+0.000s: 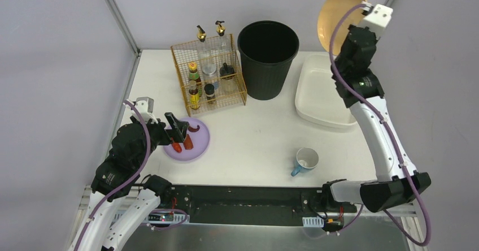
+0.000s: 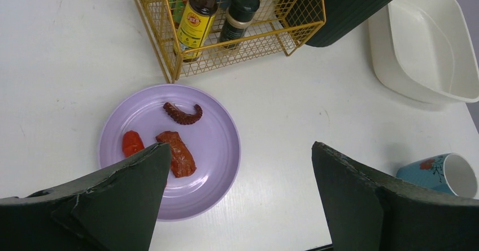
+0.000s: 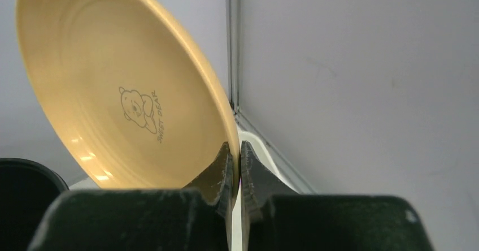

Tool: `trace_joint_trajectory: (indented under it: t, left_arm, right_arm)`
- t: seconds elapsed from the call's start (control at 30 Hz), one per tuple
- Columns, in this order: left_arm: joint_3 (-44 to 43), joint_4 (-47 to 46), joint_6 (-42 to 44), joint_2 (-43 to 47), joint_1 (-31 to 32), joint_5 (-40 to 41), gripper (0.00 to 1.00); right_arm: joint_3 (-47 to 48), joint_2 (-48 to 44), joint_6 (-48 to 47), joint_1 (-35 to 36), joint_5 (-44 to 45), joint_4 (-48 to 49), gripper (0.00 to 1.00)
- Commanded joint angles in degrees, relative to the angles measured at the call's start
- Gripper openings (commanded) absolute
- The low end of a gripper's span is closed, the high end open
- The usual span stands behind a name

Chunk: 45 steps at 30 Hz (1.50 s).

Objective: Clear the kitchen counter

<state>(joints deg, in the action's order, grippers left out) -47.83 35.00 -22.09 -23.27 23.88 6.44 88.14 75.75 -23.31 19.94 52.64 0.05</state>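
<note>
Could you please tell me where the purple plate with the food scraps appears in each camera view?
Top external: the purple plate lies lower left, just in front of the wire rack.
Left wrist: centre left, again below the rack.
Right wrist: not in it; the yellow plate fills the left.
Shared landmark: the black bin, top right in the left wrist view, bottom left in the right wrist view.

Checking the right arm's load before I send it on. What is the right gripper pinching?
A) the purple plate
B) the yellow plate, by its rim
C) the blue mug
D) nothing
B: the right gripper is shut on the rim of the yellow plate, which it holds tilted in the air. The blue mug and the purple plate sit on the counter.
</note>
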Motion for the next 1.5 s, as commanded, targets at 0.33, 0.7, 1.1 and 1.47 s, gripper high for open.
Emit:
trace_joint_trajectory:
  t: [0.33,0.7,1.1,1.47]
  left_arm:
    - [-0.2,-0.9,-0.3,-1.6,-0.7,-1.5,0.99]
    - [-0.4,-0.7,-0.4,-2.1,-0.8,-2.3,1.00]
    - [-0.5,-0.6,-0.3,-2.5,-0.8,-2.7,1.00]
    - [-0.5,-0.5,-0.2,-3.3,-0.7,-3.1,1.00]
  right_arm:
    - [-6.9,1.5,53.8,-28.8,-39.8,-30.2,0.00]
    - [-17.0,9.7,64.5,-35.8,-49.5,-20.0,0.00]
    - [-16.2,22.1,74.5,-35.7,-49.4,-14.7,0.00]
    - [-14.9,29.7,78.1,-34.9,-48.0,-13.8,0.00]
